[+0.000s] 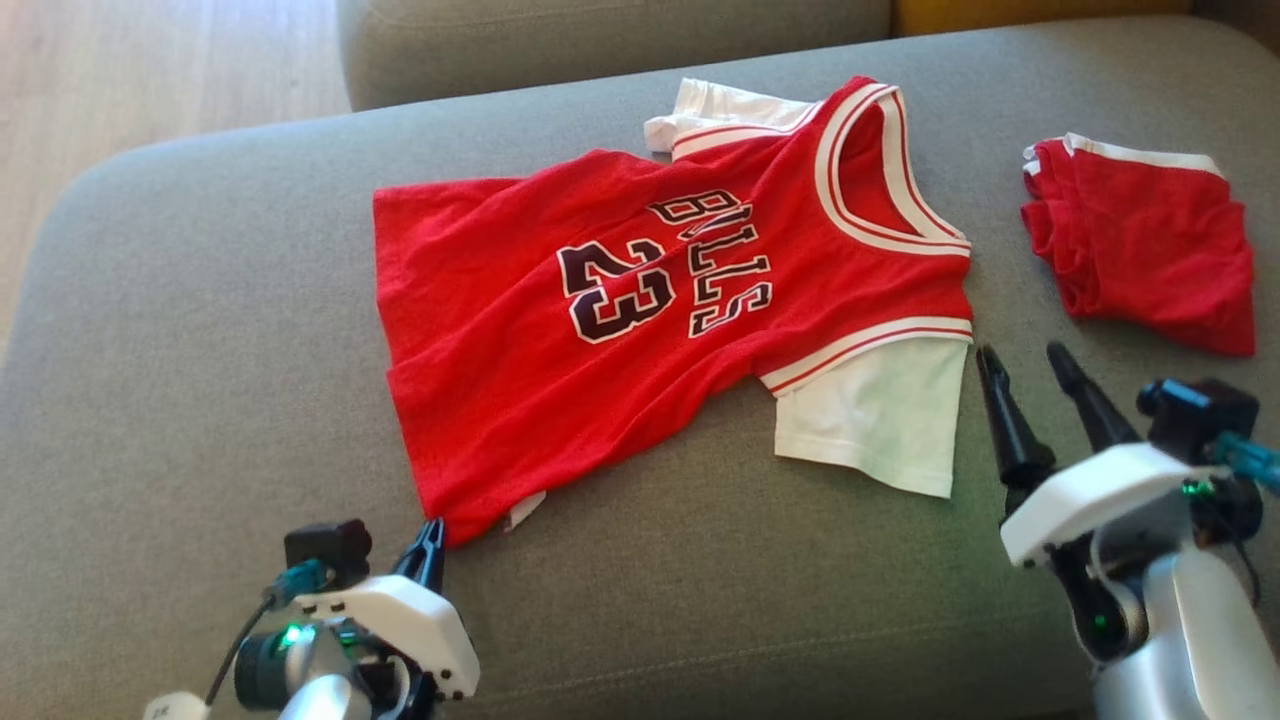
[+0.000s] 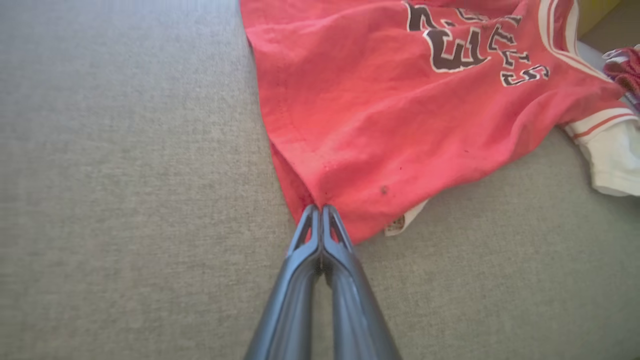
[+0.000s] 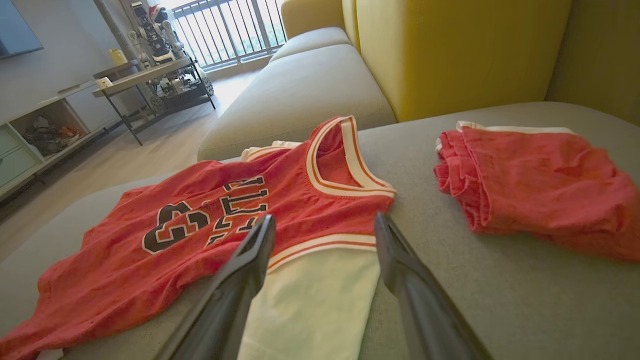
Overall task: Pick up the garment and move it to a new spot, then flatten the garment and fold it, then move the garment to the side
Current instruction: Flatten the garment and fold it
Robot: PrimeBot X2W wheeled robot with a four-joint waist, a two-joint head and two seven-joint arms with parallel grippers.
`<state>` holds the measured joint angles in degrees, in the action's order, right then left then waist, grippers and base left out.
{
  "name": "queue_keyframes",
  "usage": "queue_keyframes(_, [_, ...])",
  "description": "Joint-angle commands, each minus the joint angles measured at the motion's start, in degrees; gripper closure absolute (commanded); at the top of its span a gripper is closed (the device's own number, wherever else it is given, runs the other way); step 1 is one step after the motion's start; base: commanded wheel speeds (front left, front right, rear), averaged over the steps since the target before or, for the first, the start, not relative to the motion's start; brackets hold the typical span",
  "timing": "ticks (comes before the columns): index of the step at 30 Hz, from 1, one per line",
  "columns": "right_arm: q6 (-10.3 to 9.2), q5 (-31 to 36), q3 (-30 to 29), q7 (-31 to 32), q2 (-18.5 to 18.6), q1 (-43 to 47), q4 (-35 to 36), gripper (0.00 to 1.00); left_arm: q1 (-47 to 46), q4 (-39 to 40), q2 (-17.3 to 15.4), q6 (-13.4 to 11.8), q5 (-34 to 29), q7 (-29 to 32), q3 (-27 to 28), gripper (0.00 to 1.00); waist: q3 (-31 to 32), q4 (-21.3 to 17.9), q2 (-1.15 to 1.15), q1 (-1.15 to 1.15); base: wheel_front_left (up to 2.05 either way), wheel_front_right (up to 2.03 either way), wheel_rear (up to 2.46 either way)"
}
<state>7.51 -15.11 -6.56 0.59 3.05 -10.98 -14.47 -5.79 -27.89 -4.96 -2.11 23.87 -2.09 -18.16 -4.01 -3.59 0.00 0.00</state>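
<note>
head view: left hand [image 1: 433,535] pinches garment [image 1: 600,330] corner

- A big grey sofa seat [image 1: 200,300] is in front.
- Red shorts [image 1: 1150,250] with a white band lie folded on its right part.
- A yellow back cushion [image 3: 450,50] stands behind the seat.
- A second grey seat [image 3: 300,85] lies farther back.
- A wood floor [image 1: 150,70] lies beside the sofa.
- A table [image 3: 145,75] holding small things stands near a balcony railing [image 3: 230,30].

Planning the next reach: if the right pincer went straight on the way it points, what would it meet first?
The right pincer would likely meet the jersey's white sleeve first; depth is unclear.
</note>
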Motion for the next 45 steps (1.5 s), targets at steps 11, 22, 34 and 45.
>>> queue_keyframes(11, [-0.02,-4.0,-1.1,3.8,-0.2,3.9,-6.6,0.0,1.6,11.8,-4.1,-3.2,-1.4,-7.3,4.3,1.0,1.9,3.3,0.0,0.0,0.0,0.0,0.0])
queue_keyframes(22, [-0.02,-5.0,-2.1,0.0,-0.2,-0.3,-19.7,0.0,1.4,14.6,-4.1,-3.3,-1.8,-8.3,3.3,1.0,0.6,5.3,0.0,0.0,0.0,0.0,0.0])
queue_keyframes(34, [-0.02,-6.3,-0.9,-5.5,-0.2,-7.9,-34.2,0.0,0.3,14.0,-3.7,-3.0,-1.7,-8.5,2.0,1.0,-1.1,6.8,0.0,0.0,0.0,0.0,0.0])
queue_keyframes(45, [-0.02,-11.7,4.9,-6.7,-0.2,-11.5,-43.0,1.0,-0.3,12.4,-4.0,-3.1,-1.2,-8.5,1.7,1.0,-0.5,6.6,0.0,0.0,0.0,0.0,0.0])
